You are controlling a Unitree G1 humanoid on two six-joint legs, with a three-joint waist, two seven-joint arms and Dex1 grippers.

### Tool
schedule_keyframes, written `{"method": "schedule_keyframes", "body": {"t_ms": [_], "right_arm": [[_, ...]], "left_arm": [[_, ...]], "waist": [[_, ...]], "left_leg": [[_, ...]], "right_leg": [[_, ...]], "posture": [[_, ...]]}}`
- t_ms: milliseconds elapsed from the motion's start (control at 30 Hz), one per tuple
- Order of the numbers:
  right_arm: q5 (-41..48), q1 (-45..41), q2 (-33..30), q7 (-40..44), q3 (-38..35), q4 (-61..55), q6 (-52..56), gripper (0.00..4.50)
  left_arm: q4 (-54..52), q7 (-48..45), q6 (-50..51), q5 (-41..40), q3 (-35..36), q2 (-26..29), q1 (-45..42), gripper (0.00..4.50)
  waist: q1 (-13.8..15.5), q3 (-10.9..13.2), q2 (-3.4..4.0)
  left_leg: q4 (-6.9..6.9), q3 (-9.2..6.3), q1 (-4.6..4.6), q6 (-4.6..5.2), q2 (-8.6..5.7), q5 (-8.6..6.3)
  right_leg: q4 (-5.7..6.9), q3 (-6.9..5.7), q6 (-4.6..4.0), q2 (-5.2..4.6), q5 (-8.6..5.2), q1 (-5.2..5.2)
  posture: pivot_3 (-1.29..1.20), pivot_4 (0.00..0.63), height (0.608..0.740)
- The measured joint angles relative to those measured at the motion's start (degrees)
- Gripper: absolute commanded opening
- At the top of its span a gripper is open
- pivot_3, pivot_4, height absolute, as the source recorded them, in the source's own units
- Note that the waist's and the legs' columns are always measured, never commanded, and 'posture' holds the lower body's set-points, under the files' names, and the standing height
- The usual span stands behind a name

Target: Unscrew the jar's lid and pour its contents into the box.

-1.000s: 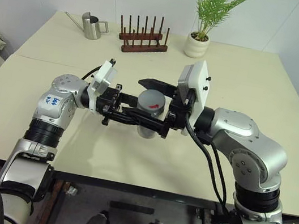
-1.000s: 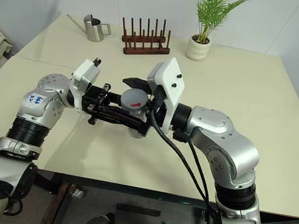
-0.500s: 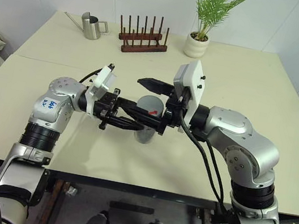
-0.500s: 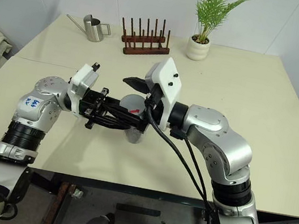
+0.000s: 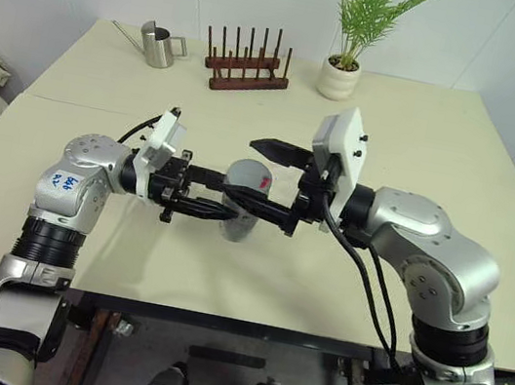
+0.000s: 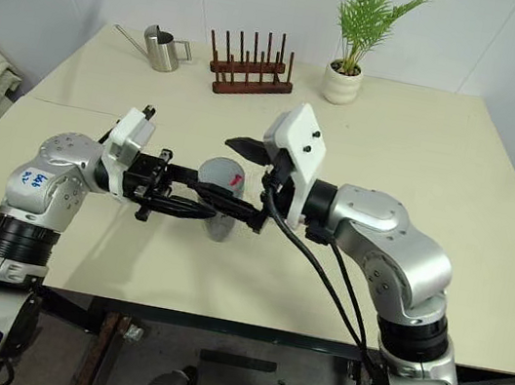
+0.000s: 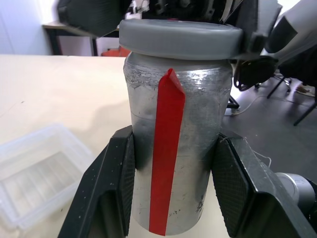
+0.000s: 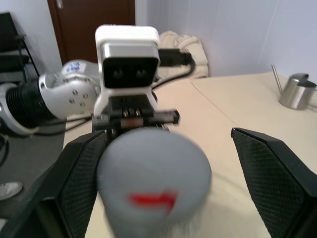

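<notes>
Left pincer (image 5: 225,209) pinches the jar (image 7: 176,148) around the middle of its body, one pad each side of the red stripe, holding it upright above the tabletop (image 5: 423,151). We judge the jar rigid metal, smooth and probably slippery, light for its size (contents not visible). Best hold for unscrewing: the lid (image 5: 250,173) by its rim, body clamped as now. Right pincer (image 5: 279,181) stands spread, one finger either side of the lid, not touching as far as we can tell. The box (image 7: 37,171) lies on the tabletop beside the jar, apart. Far beyond the jar: watering can (image 5: 160,44), wooden rack (image 5: 246,64), potted plant (image 5: 344,64). Nothing blocks the lid.
</notes>
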Motion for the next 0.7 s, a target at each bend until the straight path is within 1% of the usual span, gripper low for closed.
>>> {"method": "schedule_keyframes", "body": {"t_ms": [133, 300, 500, 567, 700], "right_arm": [[1.54, 0.49, -1.98, -0.57, -1.81, -2.18, 1.70, 4.19], [2.48, 1.13, -5.60, -3.23, -6.32, -3.09, 3.86, 4.19], [4.72, 1.69, -7.19, -4.69, -8.49, -5.02, 6.01, 4.19], [5.27, 1.66, -6.85, -5.47, -8.60, -5.37, 6.03, 4.19], [7.35, 0.75, -3.07, -7.66, -9.01, -5.28, 6.00, 4.19]], "left_arm": [[0.00, 0.49, 0.09, -0.05, 0.77, 0.22, 0.33, 1.84], [0.14, -0.42, 0.02, -0.09, 0.93, 0.69, 1.20, 1.84], [0.77, -0.49, -0.22, -0.08, 1.01, 0.71, 1.20, 1.84], [0.93, -0.51, -0.37, -0.08, 1.01, 0.71, 1.17, 1.84], [2.23, -0.62, -0.95, -0.08, 0.99, -0.30, 0.12, 1.84]], "waist": [[0.00, 0.00, 0.00], [0.07, 0.00, 0.00], [0.02, 0.00, 0.01], [0.00, 0.00, 0.01], [0.01, 0.00, 0.01]], "left_leg": [[0.01, 0.00, 0.00, 0.00, -0.01, 0.00], [0.01, 0.00, 0.00, 0.00, -0.01, 0.00], [-0.02, 0.00, -0.01, 0.00, 0.00, 0.00], [-0.01, 0.01, 0.00, 0.00, 0.00, 0.00], [0.01, 0.00, 0.00, 0.02, -0.01, 0.01]], "right_leg": [[-0.01, 0.00, 0.00, -0.01, 0.00, 0.00], [-0.03, 0.00, 0.00, -0.02, 0.00, 0.01], [-0.05, 0.00, -0.01, -0.02, 0.00, 0.01], [-0.05, 0.01, -0.01, -0.02, 0.00, 0.01], [0.02, 0.00, -0.01, -0.02, 0.00, 0.01]], "posture": [[0.00, 0.150, 0.740], [0.00, 0.150, 0.740], [0.00, 0.150, 0.740], [0.00, 0.150, 0.740], [0.00, 0.150, 0.740]]}}
